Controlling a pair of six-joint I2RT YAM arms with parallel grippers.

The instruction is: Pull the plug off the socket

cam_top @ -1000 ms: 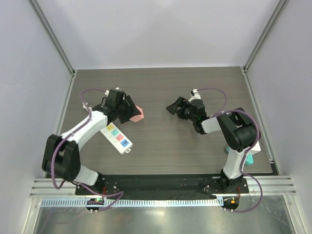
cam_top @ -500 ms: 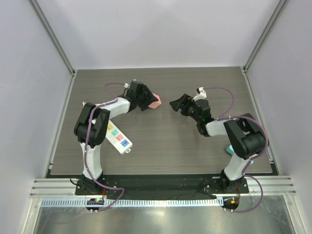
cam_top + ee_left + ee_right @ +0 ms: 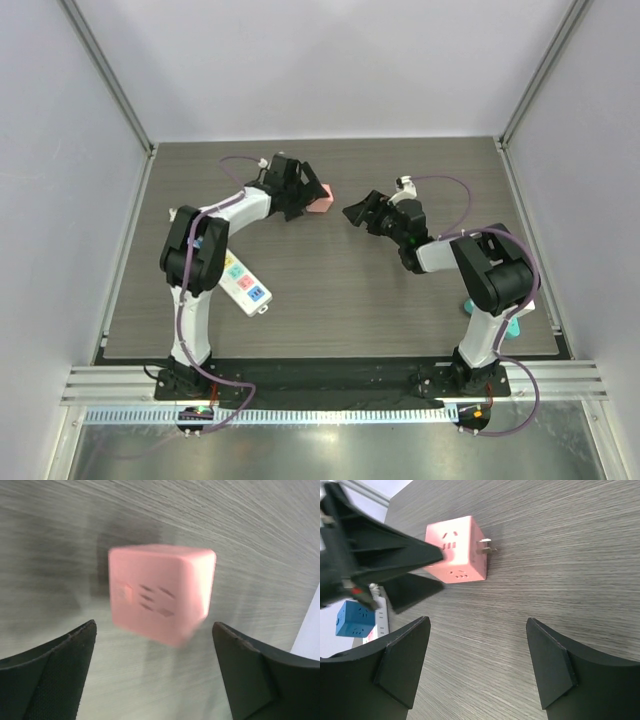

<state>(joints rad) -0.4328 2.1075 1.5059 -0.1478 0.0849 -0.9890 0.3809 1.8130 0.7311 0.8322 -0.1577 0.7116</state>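
Pink cube-shaped plastic plug (image 3: 318, 197) now lies on the dark wood-grain bench (image 3: 350, 290) towards the back middle. It is well apart from the white plastic socket strip (image 3: 240, 282), which stays at the left where it was. A second ago the plug was just beside the far end of that strip, and half a second ago it was partway along. It has since travelled further back and towards the centre with the left arm.

The left hand (image 3: 306, 192) has its fingers (image 3: 60, 665) spread wide, with the plug just beyond their tips and not clamped. The left wrist view shows the plug blurred. From the right wrist view, one dark finger overlaps the plug's left face, and I cannot tell whether they touch. Two metal prongs (image 3: 486, 547) stick out of the plug's right side, bare.

The right hand (image 3: 358, 213) hovers near the plug on its right, fingers (image 3: 402, 665) wide apart and holding nothing, almost where it was before. A blue plastic cube (image 3: 353, 620) sits on the strip.
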